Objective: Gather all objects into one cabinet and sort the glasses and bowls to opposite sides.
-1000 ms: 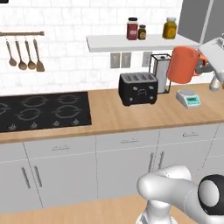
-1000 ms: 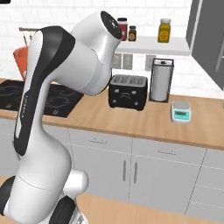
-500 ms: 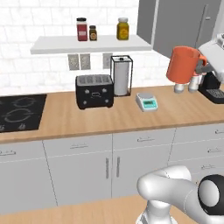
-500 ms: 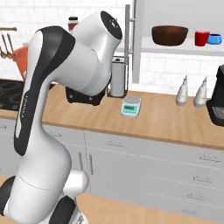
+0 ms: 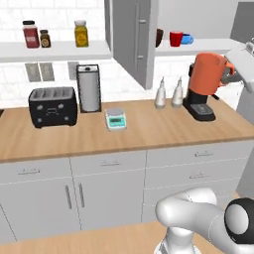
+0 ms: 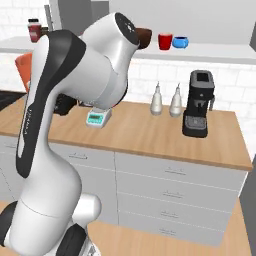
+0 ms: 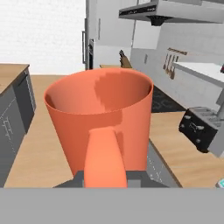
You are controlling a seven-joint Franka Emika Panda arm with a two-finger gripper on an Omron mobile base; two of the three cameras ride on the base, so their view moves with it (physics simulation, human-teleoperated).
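My gripper is shut on the handle of the orange mug, which hangs upright in front of the counter. In the hand view the orange mug is close up, its handle toward me. The cabinet stands open, its tall grey door swung out. On its white shelf stand the red mug and the small blue cup, with the dark brown bowl half hidden behind the door. The yellow jar stands on the open wall shelf at left.
On the wooden counter are a black toaster, a paper towel holder, a small scale and two pale bottles. Two dark jars stand by the yellow one. My white arm hides much of the right base view.
The whole scene has slid left in both base views, so the base has driven right. The open cabinet and coffee machine came into view. The orange mug stays in my grip.
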